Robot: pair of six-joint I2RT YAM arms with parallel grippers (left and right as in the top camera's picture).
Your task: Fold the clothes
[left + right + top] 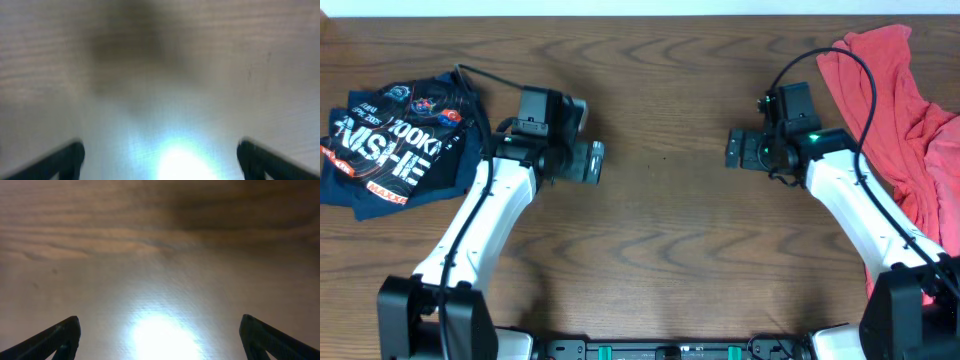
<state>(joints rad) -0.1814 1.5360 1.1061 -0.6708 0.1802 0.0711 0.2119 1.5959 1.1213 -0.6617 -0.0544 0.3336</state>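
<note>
Black jersey [392,145], coral garment [923,135], well apart

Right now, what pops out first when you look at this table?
The black jersey with big white lettering lies at the far left, and a coral-red garment sits crumpled at the far right. Between them, the left claw and right claw face each other, both open and empty.

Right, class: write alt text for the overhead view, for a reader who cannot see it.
Over a brown wooden table, a robot's left pincer and right pincer face each other, both open and empty. A black printed sports jersey lies bunched at far left; a crumpled coral-red garment lies at the right edge.
</note>
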